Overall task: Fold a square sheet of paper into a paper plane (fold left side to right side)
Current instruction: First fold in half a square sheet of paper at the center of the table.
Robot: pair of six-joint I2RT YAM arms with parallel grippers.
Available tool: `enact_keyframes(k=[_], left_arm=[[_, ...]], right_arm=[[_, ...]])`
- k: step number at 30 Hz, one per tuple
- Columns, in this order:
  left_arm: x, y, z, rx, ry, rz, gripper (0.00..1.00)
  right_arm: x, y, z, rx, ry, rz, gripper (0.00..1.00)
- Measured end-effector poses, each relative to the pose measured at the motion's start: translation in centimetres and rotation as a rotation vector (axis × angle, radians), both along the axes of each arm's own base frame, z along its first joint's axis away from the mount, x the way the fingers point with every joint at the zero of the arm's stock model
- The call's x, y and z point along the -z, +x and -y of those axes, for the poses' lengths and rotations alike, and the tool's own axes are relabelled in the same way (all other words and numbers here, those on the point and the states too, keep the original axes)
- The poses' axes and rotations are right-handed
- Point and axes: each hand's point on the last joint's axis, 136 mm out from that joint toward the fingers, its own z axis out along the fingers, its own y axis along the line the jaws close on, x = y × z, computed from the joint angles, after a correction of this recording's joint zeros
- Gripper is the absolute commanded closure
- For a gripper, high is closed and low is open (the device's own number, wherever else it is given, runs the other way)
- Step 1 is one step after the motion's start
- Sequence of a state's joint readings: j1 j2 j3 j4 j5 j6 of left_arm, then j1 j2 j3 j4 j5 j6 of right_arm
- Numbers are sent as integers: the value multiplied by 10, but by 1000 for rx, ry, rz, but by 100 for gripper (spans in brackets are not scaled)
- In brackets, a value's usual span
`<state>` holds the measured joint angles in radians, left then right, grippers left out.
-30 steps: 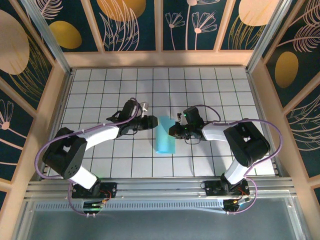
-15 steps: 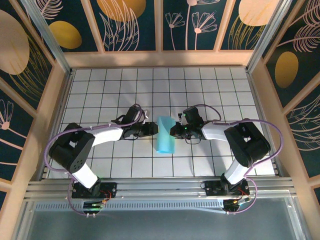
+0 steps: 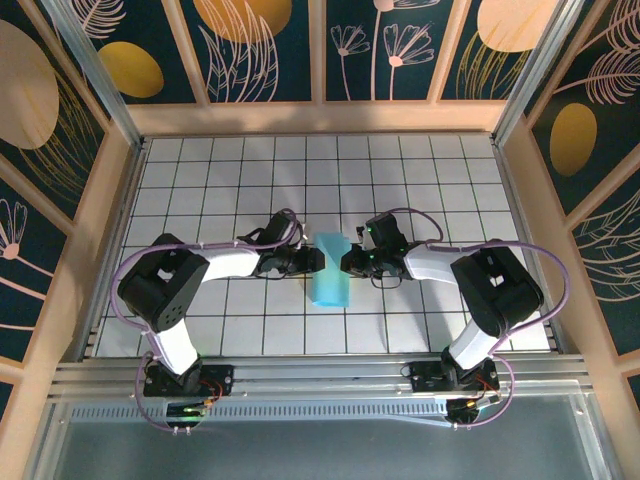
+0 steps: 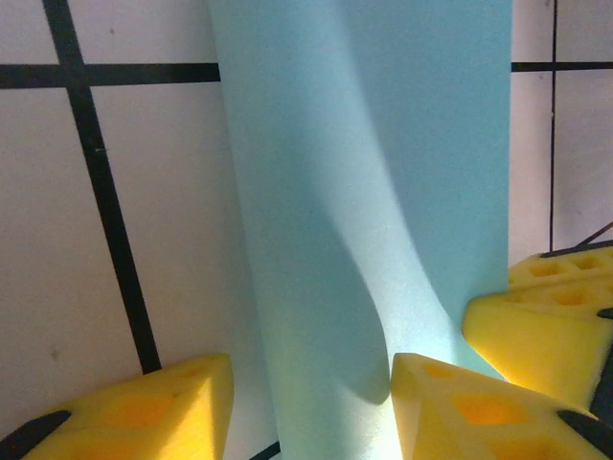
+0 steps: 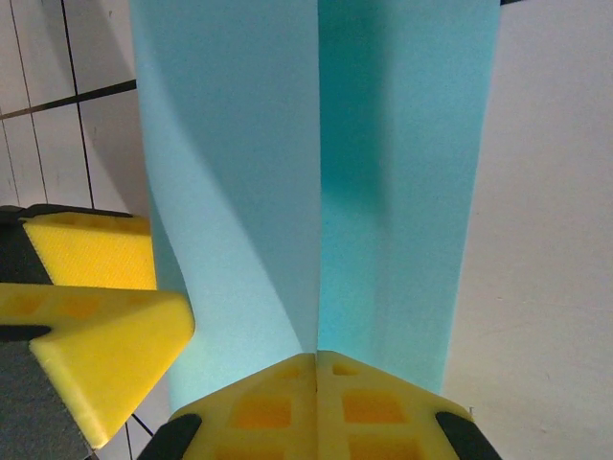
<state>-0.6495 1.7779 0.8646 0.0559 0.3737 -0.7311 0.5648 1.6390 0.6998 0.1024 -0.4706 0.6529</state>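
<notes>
Right wrist — right pincer (image 5: 316, 356) pinching paper (image 5: 383, 192).

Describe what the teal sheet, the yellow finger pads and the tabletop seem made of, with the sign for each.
The teal sheet: likely thin matte paper; it holds a sharp crease and curves softly.
The yellow finger pads: seemingly foam or soft rubber; matte, with moulded square dimples.
The tabletop: smooth white surface with black grid lines; material unclear.

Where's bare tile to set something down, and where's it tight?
Free: far rows of the white tiled table, up to the wooden back wall, and near rows between the folded light teal-blue paper sheet and metal rail. Crowded: centre, where left gripper and right gripper meet the sheet.
</notes>
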Motion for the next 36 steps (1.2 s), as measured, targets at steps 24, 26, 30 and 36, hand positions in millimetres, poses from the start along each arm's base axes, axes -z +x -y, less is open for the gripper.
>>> enact_keyframes(k=[24, 26, 30, 36], left_arm=[[9, 0, 1, 11, 149, 2, 57], [8, 1, 3, 18, 165, 0, 56], [9, 1, 4, 27, 200, -7, 56], [10, 1, 4, 28, 225, -16, 55]], right_arm=[[-39, 17, 46, 71, -136, 125, 62], [-47, 25, 57, 107, -140, 151, 61], [-54, 28, 70, 146, -144, 175, 61], [-45, 20, 77, 150, -162, 150, 61]])
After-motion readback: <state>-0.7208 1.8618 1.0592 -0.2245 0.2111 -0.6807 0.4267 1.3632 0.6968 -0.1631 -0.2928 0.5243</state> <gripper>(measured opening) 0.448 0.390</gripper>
